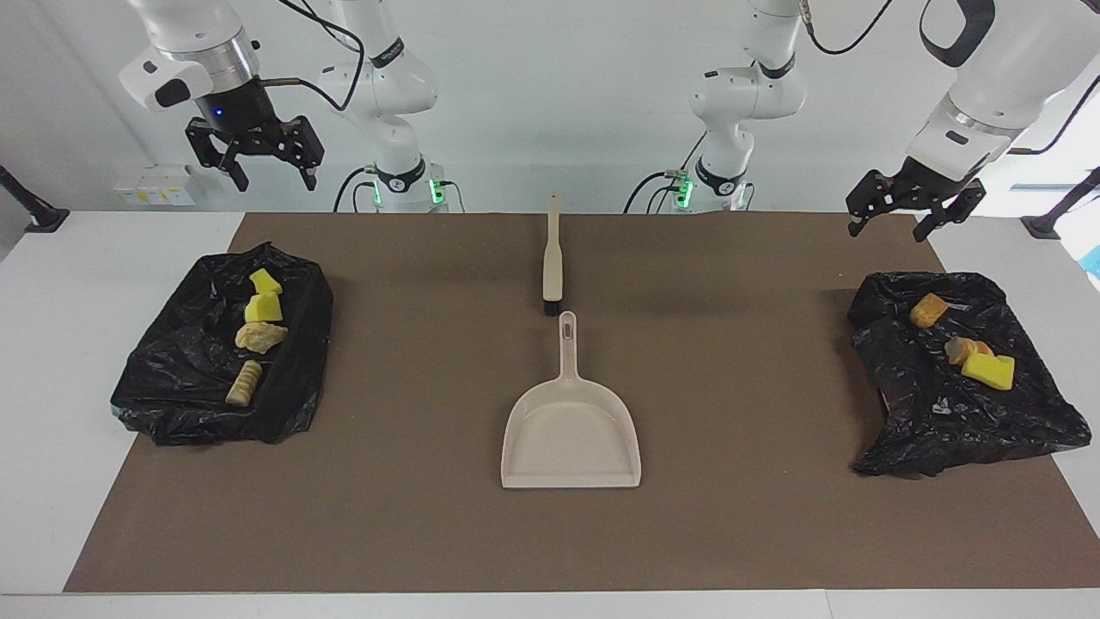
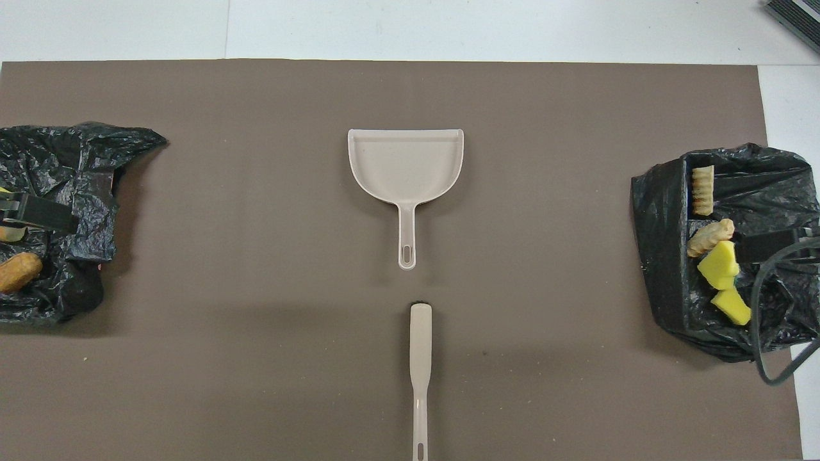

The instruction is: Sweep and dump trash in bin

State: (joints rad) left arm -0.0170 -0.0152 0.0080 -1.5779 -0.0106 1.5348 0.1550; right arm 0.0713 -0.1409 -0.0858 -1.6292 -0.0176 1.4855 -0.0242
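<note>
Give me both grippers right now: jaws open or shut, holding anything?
Left gripper: jaws open, holding nothing, raised near the bin bag at its end.
Right gripper: jaws open, holding nothing, raised near its own end.

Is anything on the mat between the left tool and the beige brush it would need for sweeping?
Nothing visible is. The left tool hangs open in the air near the black bag at its end of the table. The brush lies mid-table, nearer to the robots than the dustpan, with bare brown mat between.
</note>
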